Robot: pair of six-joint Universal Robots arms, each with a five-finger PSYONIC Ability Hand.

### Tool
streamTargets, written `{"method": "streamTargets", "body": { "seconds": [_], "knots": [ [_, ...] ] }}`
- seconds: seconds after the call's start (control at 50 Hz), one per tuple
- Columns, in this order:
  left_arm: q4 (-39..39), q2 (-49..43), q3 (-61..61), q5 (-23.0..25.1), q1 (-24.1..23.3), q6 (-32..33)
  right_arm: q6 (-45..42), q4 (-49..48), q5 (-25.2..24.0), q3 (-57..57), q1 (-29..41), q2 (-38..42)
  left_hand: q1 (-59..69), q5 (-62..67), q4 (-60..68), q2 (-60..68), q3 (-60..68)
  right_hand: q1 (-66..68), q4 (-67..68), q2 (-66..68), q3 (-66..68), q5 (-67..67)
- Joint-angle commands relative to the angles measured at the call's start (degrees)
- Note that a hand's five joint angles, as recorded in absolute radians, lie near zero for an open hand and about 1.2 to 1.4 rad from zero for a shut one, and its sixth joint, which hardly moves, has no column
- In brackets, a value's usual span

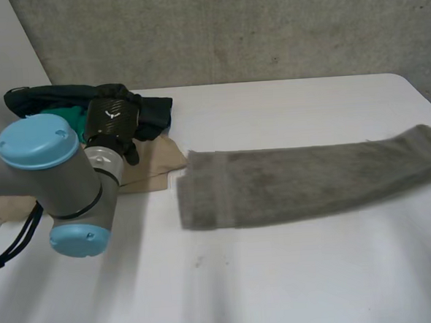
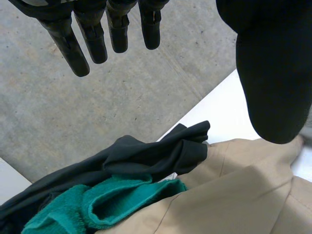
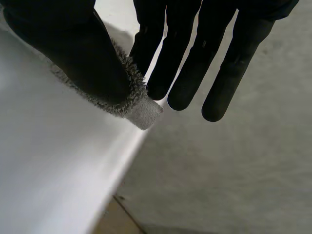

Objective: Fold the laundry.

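One grey towel [image 1: 304,182] is lying stretched along the white table [image 1: 281,274], reaching toward its right edge. There the right hand [image 3: 68,44] is pinching a corner between thumb and fingers. This looks like laying out for the first fold; next, that corner likely needs carrying across to the other end. The left hand [image 2: 95,41] is hovering with fingers straight and holding nothing, above the heaped dark garment [image 2: 146,156], green cloth [image 2: 112,200] and tan garment [image 2: 234,195].

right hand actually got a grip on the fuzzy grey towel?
Yes: the right hand pinches a corner of the fuzzy grey towel between its thumb and straight fingers.
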Motion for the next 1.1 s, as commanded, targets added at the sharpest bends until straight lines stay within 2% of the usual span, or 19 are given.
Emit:
{"method": "streamTargets", "body": {
  "seconds": [0.02,0.12,0.28,0.3,0.38,0.48,0.56,0.58,0.6,0.64,0.66,0.7,0.76,0.84,0.96,1.02,1.1],
  "knots": [
    [-0.03,4.69,-4.15,0.12,0.46,0.04,-5.94,-0.04,3.6,-0.56,2.52,-2.5,-2.41,-2.76,-1.9,-2.2,-2.21,16.21,11.51,12.59,12.08,13.94],
    [-0.03,8.03,-6.7,0.12,0.63,0.04,-5.59,-1.71,3.0,-1.35,15.34,-5.58,-2.41,-2.76,-1.9,-2.2,-2.21,16.21,11.51,12.59,12.08,13.94],
    [0.06,13.74,-10.91,0.12,0.81,0.04,-6.2,-7.86,-9.56,-0.82,36.61,-5.06,-2.41,-2.76,-1.9,-2.2,-2.21,16.21,11.51,12.59,12.08,13.94],
    [0.06,14.18,-11.35,0.12,0.81,-0.05,-6.29,-8.65,-12.19,-0.65,40.72,-3.4,-2.41,-2.76,-1.9,-2.2,-2.21,16.21,11.51,12.59,12.08,13.94],
    [0.41,16.03,-14.51,0.12,0.63,0.04,-7.08,-9.27,-15.46,-0.91,49.08,3.01,-2.41,-2.76,-1.9,-2.2,-2.21,16.21,11.51,12.59,12.08,13.94],
    [0.68,16.12,-16.8,0.12,0.28,0.04,-9.36,-8.83,-15.11,-1.7,55.08,9.35,-2.41,-2.76,-1.9,-2.2,-2.21,16.21,11.51,12.59,12.08,13.94],
    [0.68,15.95,-17.42,0.12,0.1,0.04,-9.28,-8.74,-14.06,-1.52,55.7,9.54,-2.41,-2.76,-1.9,-2.2,-2.21,15.44,10.74,11.82,11.31,13.17],
    [0.68,15.95,-17.42,0.12,0.1,0.04,-8.06,-8.75,-13.01,-1.35,55.79,8.49,-2.41,-2.76,-1.9,-2.2,-2.21,-7.38,-12.08,-11.0,-11.51,-9.66],
    [0.76,15.95,-17.25,0.12,0.1,0.04,-6.74,-8.83,-12.13,-1.09,55.62,7.61,-2.41,-2.76,-1.9,-2.2,-2.21,-23.1,-27.8,-26.72,-27.23,-25.37],
    [0.76,15.95,-16.98,0.12,0.1,0.04,-3.85,-8.75,-10.81,-0.56,54.83,6.12,-2.41,-2.76,-1.9,-2.2,-2.21,-39.16,-43.86,-42.78,-43.29,-41.43],
    [0.85,15.95,-16.72,0.12,0.02,0.04,0.7,-8.75,-8.72,-0.04,53.26,3.85,-2.41,-2.76,-1.9,-2.2,-2.21,-46.73,-51.43,-50.35,-50.86,-49.0],
    [0.94,15.95,-16.19,0.2,-0.07,0.04,6.86,-8.57,-6.25,0.67,51.49,1.2,-2.41,-2.76,-1.9,-2.2,-2.21,-53.67,-58.37,-57.29,-57.79,-55.94],
    [1.12,15.86,-14.79,0.2,-1.47,0.04,21.27,-7.43,-2.29,2.6,48.77,-3.72,-2.41,-2.76,-1.9,-2.2,-2.21,-53.79,-58.49,-57.41,-57.92,-56.06],
    [1.29,14.81,-12.77,0.29,-4.63,0.04,31.41,-1.47,0.97,3.48,44.9,-6.98,-2.41,-2.76,-1.9,-2.2,-2.21,-53.79,-58.49,-57.41,-57.92,-56.06],
    [1.29,11.03,-10.22,0.38,-7.71,0.04,28.01,10.84,2.73,6.03,35.07,-7.34,-2.41,-2.76,-1.9,-2.2,-2.21,-53.79,-58.49,-57.41,-57.92,-56.06],
    [1.29,9.71,-9.42,0.38,-9.3,0.04,23.7,11.03,3.08,7.44,33.12,-6.82,-2.41,-2.76,-1.9,-2.2,-2.21,-53.21,-57.91,-56.83,-57.34,-55.48],
    [1.21,9.44,-9.51,0.38,-10.0,0.04,16.93,10.94,4.22,8.85,30.39,-3.04,-2.41,-2.76,-1.9,-2.2,-2.21,-39.8,-44.5,-43.42,-43.93,-42.07]
  ]
}}
